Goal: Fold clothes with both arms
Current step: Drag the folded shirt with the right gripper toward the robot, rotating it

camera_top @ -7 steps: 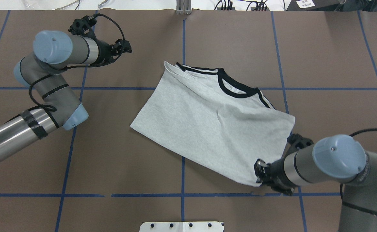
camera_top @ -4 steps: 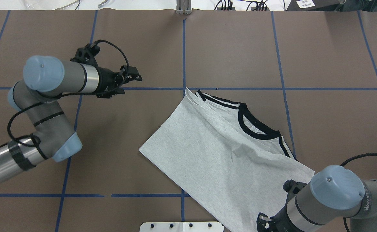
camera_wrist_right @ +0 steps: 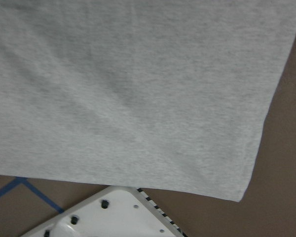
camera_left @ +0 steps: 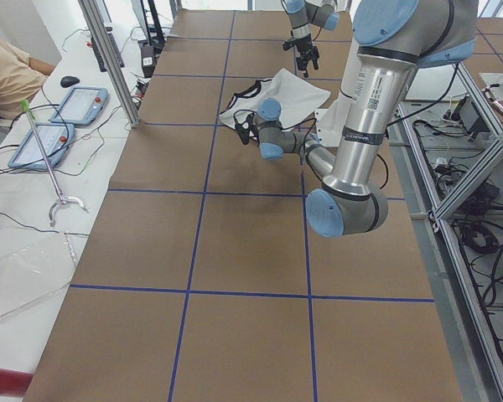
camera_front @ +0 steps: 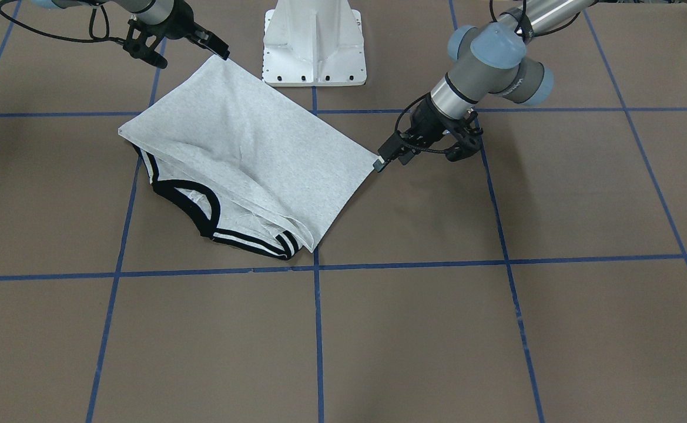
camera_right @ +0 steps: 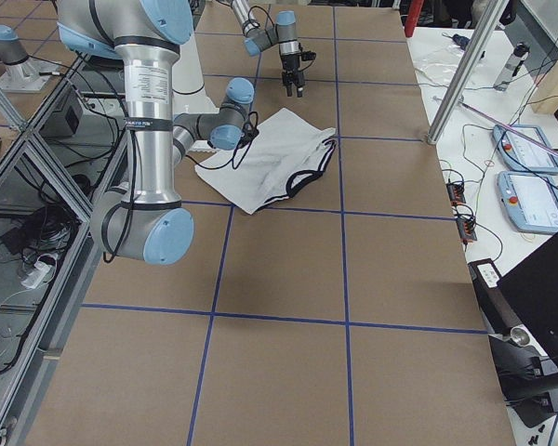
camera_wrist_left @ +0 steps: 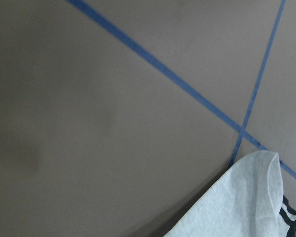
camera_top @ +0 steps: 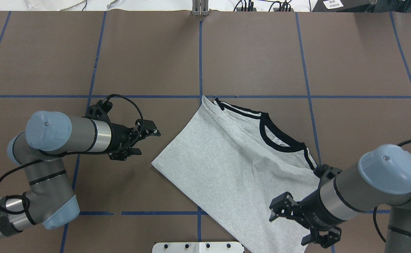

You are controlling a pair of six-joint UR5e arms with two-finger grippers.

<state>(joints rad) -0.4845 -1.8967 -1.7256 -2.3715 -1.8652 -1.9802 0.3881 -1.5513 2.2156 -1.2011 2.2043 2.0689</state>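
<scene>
The grey T-shirt [camera_top: 226,168] [camera_front: 249,147] lies folded on the brown table, plain side up, print hidden. Its black collar [camera_top: 279,140] and striped shoulder point to the far side. My left gripper [camera_top: 149,142] [camera_front: 391,160] hovers open just beside the shirt's left corner [camera_top: 152,163], holding nothing. Over the near right hem, close to the pedestal, my right gripper [camera_top: 288,228] [camera_front: 186,54] stands open, its jaws spread wide and empty. The right wrist view shows a wide stretch of the shirt with the hem corner [camera_wrist_right: 239,195]; the left wrist view shows the shoulder fold [camera_wrist_left: 256,197].
The white pedestal base [camera_front: 314,41] [camera_top: 198,247] sits right at the shirt's near hem. Blue tape lines grid the table. Beyond the far edge are tablets [camera_left: 80,105], cables and a seated person [camera_left: 4,67].
The right gripper dragged the shirt toward the robot, then let go of the hem corner and now stands open above it. The left arm swung nearer, close to the shirt's left corner.
</scene>
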